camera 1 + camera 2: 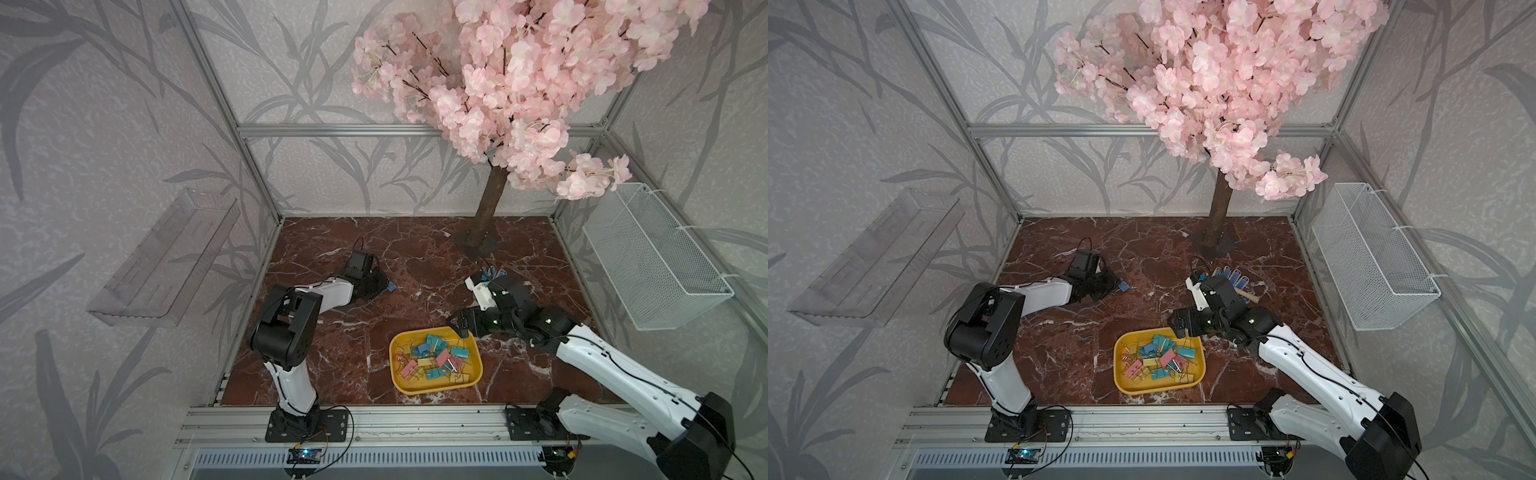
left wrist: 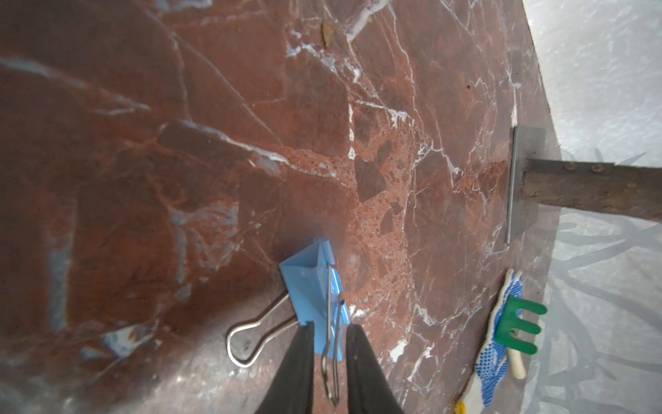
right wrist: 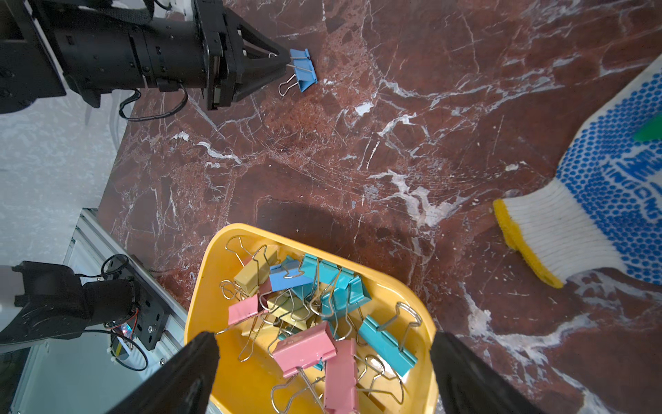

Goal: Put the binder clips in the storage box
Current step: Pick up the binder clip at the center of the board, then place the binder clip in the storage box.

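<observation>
You have the left gripper [image 2: 329,328] pinched on one blue clip [image 2: 315,286], and the right gripper [image 3: 324,337] wide over the storage box [image 3: 196,308].
Your left wrist view shows fingers narrowed onto the clip's folded wire handle, at the marble top [image 2: 179,161], well apart from the box. In both top views the clip is a mere blue speck [image 1: 391,286] [image 1: 1124,286]. Your right wrist view shows spread fingers holding nothing above the heaped binder clips [image 3: 311,315].

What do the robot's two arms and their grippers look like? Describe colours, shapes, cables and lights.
The left arm and right arm have smooth white link shells between bulky black joint housings, on black bolted base plates. Thin black cable runs along the shells. The left gripper and right gripper are black, with tapering wedge-shaped fingers. Small lights glow on the right wrist.
</observation>
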You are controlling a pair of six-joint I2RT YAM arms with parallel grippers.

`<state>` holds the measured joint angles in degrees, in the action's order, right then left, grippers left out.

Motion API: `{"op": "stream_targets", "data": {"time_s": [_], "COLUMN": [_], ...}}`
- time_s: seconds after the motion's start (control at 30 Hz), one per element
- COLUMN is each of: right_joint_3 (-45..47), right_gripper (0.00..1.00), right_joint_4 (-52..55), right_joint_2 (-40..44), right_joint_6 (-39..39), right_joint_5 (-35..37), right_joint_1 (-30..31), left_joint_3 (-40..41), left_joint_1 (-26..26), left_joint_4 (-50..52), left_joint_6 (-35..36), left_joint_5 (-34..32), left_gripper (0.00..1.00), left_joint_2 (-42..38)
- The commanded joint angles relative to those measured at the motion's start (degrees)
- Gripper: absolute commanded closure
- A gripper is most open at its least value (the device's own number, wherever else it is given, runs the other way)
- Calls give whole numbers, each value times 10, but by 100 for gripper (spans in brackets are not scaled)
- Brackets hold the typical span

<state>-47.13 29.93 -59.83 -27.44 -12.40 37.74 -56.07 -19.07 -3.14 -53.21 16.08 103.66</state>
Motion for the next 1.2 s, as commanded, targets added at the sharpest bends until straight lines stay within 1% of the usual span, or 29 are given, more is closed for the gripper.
{"op": "stream_targets", "data": {"time_s": [0.0, 0.03, 0.17, 0.2, 0.27, 0.33, 0.37, 0.43, 0.47, 0.53, 0.63, 0.73, 0.83, 0.9, 1.03, 1.07, 1.13, 1.17], "right_joint_3": [-13, -10, -2, 3, 24, 53, 67, 98, 110, 134, 154, 172, 185, 193, 200, 200, 192, 187], "right_gripper": [3, 2, 0, 1, 1, 1, 1, 1, 1, 1, 1, 1, 1, 1, 1, 1, 1, 1], "right_joint_4": [-7, -11, -34, -45, -68, -100, -115, -147, -160, -188, -200, -218, -225, -222, -208, -205, -195, -189], "right_joint_2": [11, 11, 20, 27, 42, 57, 60, 58, 54, 43, 34, 40, 54, 65, 90, 93, 98, 99], "right_joint_6": [-5, -10, -32, -38, -53, -80, -96, -141, -159, -201, -232, -245, -255, -256, -250, -248, -238, -235], "right_joint_5": [17, 21, 25, 26, 21, -16, -41, -100, -120, -162, -184, -197, -199, -197, -193, -193, -192, -192], "right_joint_1": [-2, -7, -45, -59, -94, -151, -181, -249, -275, -324, -361, -368, -368, -368, -368, -368, -368, -368], "left_joint_3": [-22, -24, -31, -34, -43, -66, -79, -114, -129, -153, -159, -147, -136, -134, -108, -103, -100, -103], "left_joint_1": [-2, -2, -5, -7, -19, -48, -68, -126, -155, -226, -324, -411, -465, -474, -477, -477, -477, -478], "left_joint_4": [24, 29, 49, 57, 76, 111, 130, 187, 216, 271, 315, 316, 304, 302, 266, 259, 251, 256], "left_joint_6": [23, 29, 57, 69, 100, 161, 196, 284, 327, 406, 488, 545, 563, 550, 531, 527, 519, 512], "left_joint_5": [-9, -7, 11, 21, 38, 50, 52, 42, 29, -26, -119, -186, -223, -217, -197, -189, -184, -185], "left_gripper": [96, 100, 100, 100, 100, 100, 100, 100, 100, 100, 100, 100, 100, 100, 100, 97, 84, 80], "left_joint_2": [4, -1, -37, -52, -81, -116, -129, -150, -154, -160, -164, -164, -148, -131, -109, -104, -91, -85]}}
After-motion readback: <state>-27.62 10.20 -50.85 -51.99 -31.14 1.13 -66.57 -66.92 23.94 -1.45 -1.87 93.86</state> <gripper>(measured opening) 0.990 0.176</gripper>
